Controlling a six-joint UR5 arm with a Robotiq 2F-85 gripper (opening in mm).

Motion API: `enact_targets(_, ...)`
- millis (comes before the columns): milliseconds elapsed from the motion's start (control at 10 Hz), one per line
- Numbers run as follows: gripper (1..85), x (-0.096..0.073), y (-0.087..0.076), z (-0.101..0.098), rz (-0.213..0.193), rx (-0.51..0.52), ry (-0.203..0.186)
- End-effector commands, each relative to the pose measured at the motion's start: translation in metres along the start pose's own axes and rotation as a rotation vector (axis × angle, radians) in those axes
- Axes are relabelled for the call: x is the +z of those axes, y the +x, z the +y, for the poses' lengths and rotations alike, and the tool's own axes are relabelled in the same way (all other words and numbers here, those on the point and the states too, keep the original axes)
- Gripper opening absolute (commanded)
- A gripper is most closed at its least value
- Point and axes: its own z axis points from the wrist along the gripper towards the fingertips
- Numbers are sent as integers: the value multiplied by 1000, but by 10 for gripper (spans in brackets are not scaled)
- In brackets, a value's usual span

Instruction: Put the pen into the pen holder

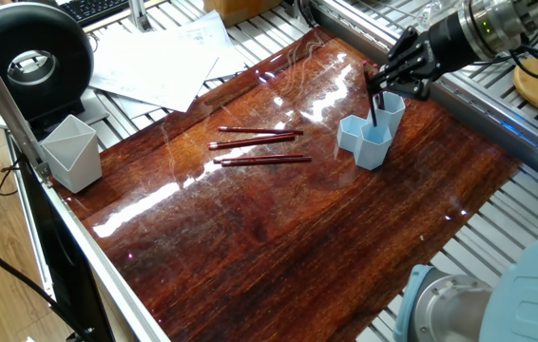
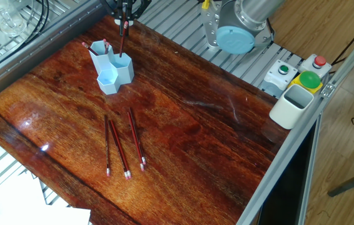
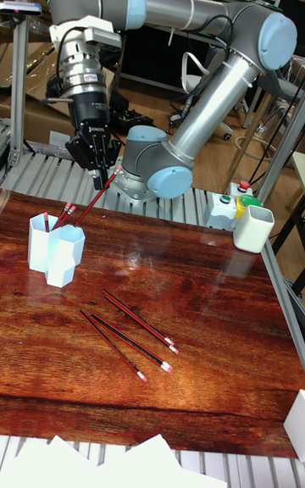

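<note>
Five loose pens (image 1: 255, 145) lie on the table (image 1: 278, 228), roughly parallel, left of centre in one fixed view; lower centre-left in the other fixed view, pale ends toward the bottom edge. Well apart from the holder.

Holder (image 1: 372, 131) (light blue, joined hex tubes, diff. heights) stands upright, upper right of one fixed view; upper left in the other fixed view; left-centre in the tall view. Red pens (image 3: 62, 215) already sit in its tallest tube, leaning.

Gripper (image 3: 103, 176) hangs over the holder, fingers pointing down, closed on the top end of a pen (image 3: 93, 198). Fingers nearly together, only the pen's width between them. Pen tilted in the tall view: top end at the fingers, lower end down-left, at the rim of a holder tube. Other fixed view: lower tip at/just inside the tube mouth (image 2: 122, 60). Cannot tell how deep it goes.

White cup (image 2: 291, 105) at right edge of the other fixed view, next to button box (image 2: 304, 72). Grey cup (image 1: 72, 152) at left in one fixed view. Paper sheets (image 1: 160, 62) upper left, off the wood.
</note>
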Motion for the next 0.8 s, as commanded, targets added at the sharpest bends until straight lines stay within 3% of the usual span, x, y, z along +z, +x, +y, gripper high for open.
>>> enact_targets(0,10,-1,1,4,4,48,-18)
enact_targets(100,10,-1,10,0,39,28,-1)
enact_targets(200,10,-1,13,0,49,33,1)
enact_targets(500,10,-1,11,2,43,80,-6)
enact_targets(700,10,-1,11,-5,42,80,20)
